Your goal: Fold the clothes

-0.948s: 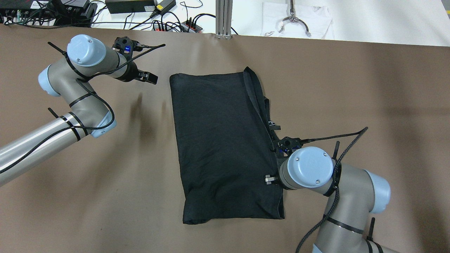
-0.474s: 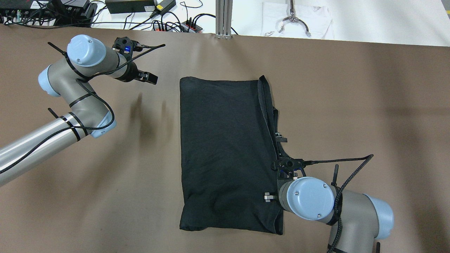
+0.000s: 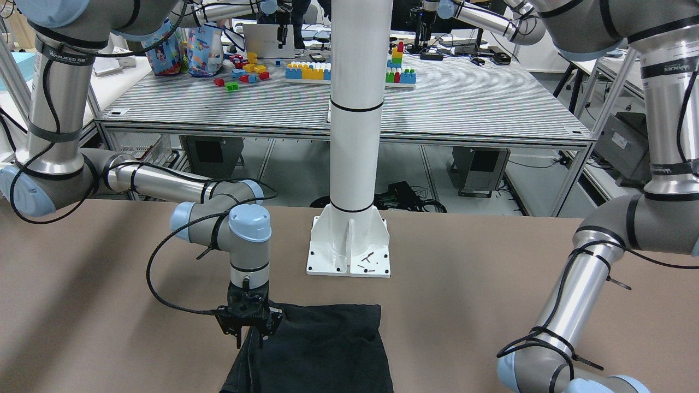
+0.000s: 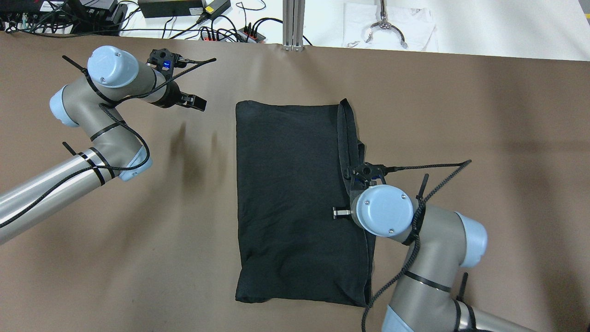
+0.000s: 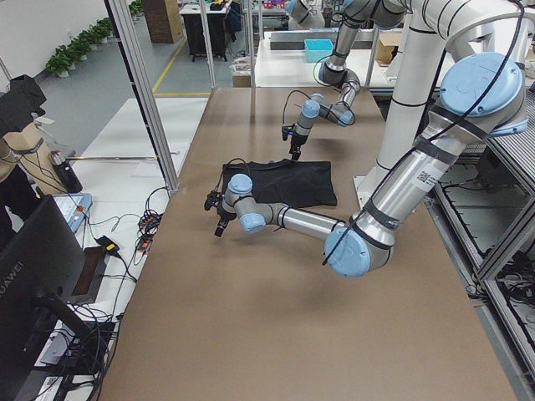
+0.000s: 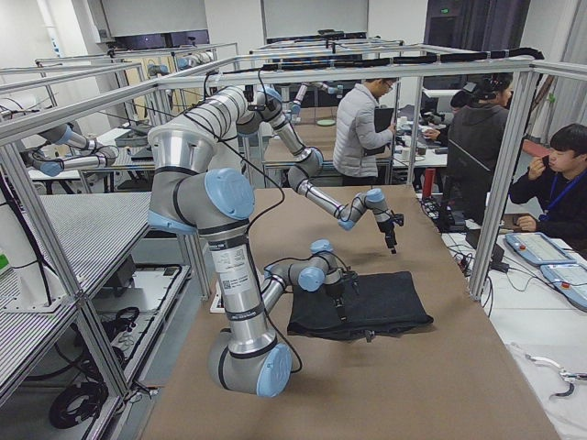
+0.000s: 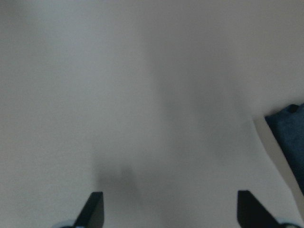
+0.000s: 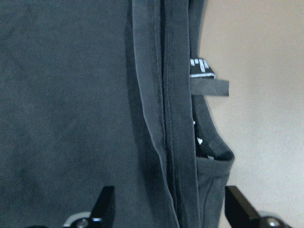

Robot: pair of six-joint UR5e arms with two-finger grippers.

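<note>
The clothes (image 4: 290, 198) are one black garment lying flat mid-table, folded into a tall rectangle, also seen in the front view (image 3: 322, 349). Its hemmed edge (image 8: 166, 95) and a white label (image 8: 202, 66) run along its right side. My right gripper (image 8: 171, 209) hovers open over that hem, the fingers straddling it and holding nothing; it hangs straight down (image 3: 249, 338). My left gripper (image 4: 196, 102) is open and empty over bare table, left of the garment's far corner (image 7: 289, 133).
The white pillar's base plate (image 3: 349, 256) stands on the robot's side of the garment. Cables and power strips (image 4: 230, 32) and a metal hook tool (image 4: 387, 25) lie beyond the table's far edge. People (image 6: 362, 128) stand past the table's end.
The garment slid slightly right and toward the robot, then lay still. My right arm drew back toward the robot, then moved out again along the hem. The left arm stayed put.
</note>
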